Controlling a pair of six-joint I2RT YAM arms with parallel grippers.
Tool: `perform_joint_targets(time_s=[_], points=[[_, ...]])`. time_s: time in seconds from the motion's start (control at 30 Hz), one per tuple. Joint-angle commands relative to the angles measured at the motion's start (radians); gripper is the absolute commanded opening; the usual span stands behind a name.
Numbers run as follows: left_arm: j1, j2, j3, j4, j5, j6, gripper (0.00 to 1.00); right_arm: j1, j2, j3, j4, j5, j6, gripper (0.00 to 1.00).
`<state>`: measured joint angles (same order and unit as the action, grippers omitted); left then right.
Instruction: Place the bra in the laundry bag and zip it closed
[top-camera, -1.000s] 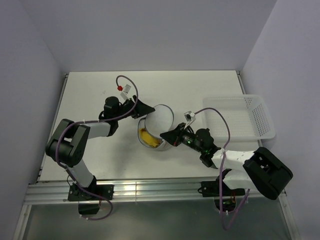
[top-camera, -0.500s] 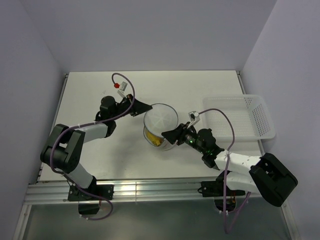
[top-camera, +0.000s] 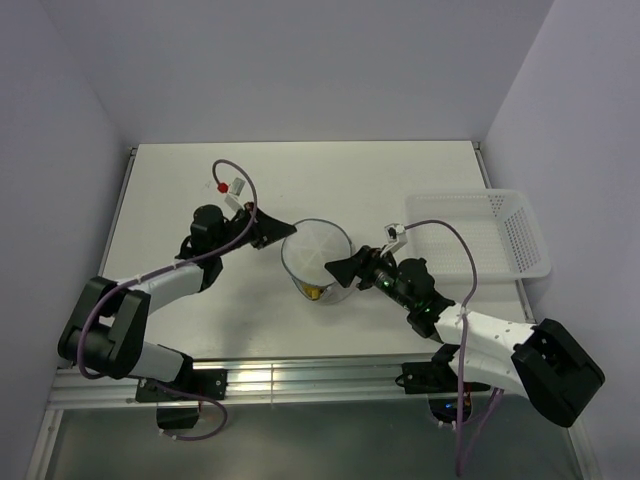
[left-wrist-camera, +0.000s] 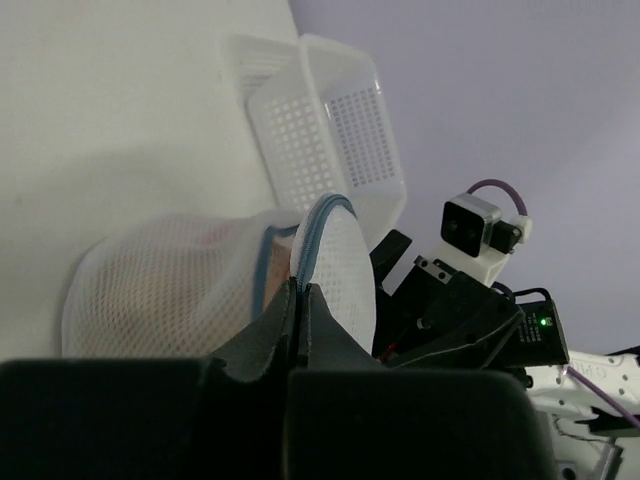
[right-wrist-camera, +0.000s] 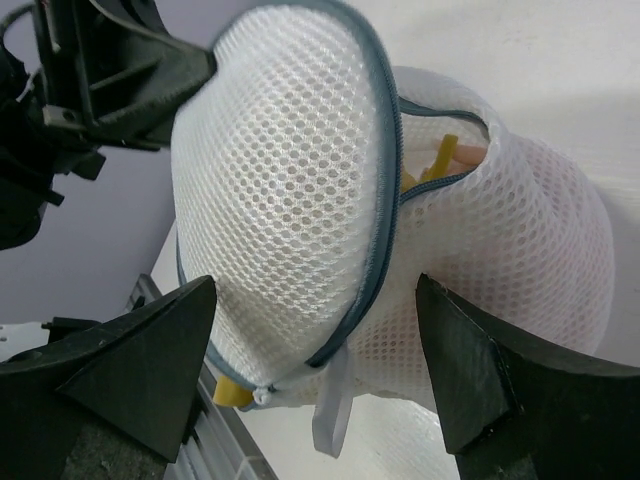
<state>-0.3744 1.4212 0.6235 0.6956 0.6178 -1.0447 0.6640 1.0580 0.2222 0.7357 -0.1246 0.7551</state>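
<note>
The laundry bag (top-camera: 315, 252) is a round white mesh pouch with a blue-grey zip rim, standing mid-table between both arms. Its domed lid (right-wrist-camera: 280, 170) stands partly raised over the body (right-wrist-camera: 510, 250). The yellow bra (right-wrist-camera: 441, 158) shows through the gap, and a bit of it shows at the bag's near side (top-camera: 313, 292). My left gripper (top-camera: 276, 236) is shut on the zip rim (left-wrist-camera: 312, 225) at the bag's left edge. My right gripper (top-camera: 341, 268) is open at the bag's right side, its fingers (right-wrist-camera: 140, 360) spread either side of the mesh and a white pull loop (right-wrist-camera: 333, 410).
A white plastic lattice basket (top-camera: 480, 232) stands at the table's right edge, behind the right arm; it also shows beyond the bag in the left wrist view (left-wrist-camera: 335, 135). The right arm's wrist camera (left-wrist-camera: 482, 224) is close behind the bag.
My left gripper has closed on the bag's zip rim. My right gripper has opened and let go of the bag. The lid has swung further over the bag, hiding most of the bra.
</note>
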Motion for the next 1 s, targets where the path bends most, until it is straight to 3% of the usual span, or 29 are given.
perform_joint_targets(time_s=[0.0, 0.13, 0.33, 0.4, 0.67, 0.8, 0.9, 0.97], points=[[-0.004, -0.030, -0.044, -0.047, -0.023, -0.084, 0.00, -0.004, -0.041, 0.009, -0.048, 0.048, 0.026, 0.88], [-0.004, -0.048, -0.096, 0.039, -0.015, -0.199, 0.00, -0.004, -0.068, 0.026, -0.111, 0.017, 0.046, 0.87], [-0.026, -0.114, -0.133, -0.019, -0.035, -0.253, 0.00, -0.003, -0.130, 0.063, -0.277, 0.014, 0.040, 0.92], [-0.027, -0.123, -0.142, -0.057, -0.042, -0.247, 0.00, -0.003, -0.136, 0.084, -0.340, -0.003, 0.036, 0.95], [-0.029, -0.071, -0.125, -0.165, -0.075, -0.170, 0.00, 0.000, -0.162, 0.075, -0.398, -0.038, 0.104, 0.92], [-0.034, -0.036, -0.096, -0.185, -0.096, -0.132, 0.09, 0.000, -0.138, 0.072, -0.378, -0.059, 0.131, 0.84], [-0.043, -0.025, -0.076, -0.197, -0.113, -0.114, 0.12, 0.000, -0.145, 0.085, -0.407, -0.053, 0.133, 0.91], [-0.050, -0.019, -0.064, -0.208, -0.119, -0.107, 0.21, 0.000, -0.171, 0.094, -0.470, -0.040, 0.125, 0.95]])
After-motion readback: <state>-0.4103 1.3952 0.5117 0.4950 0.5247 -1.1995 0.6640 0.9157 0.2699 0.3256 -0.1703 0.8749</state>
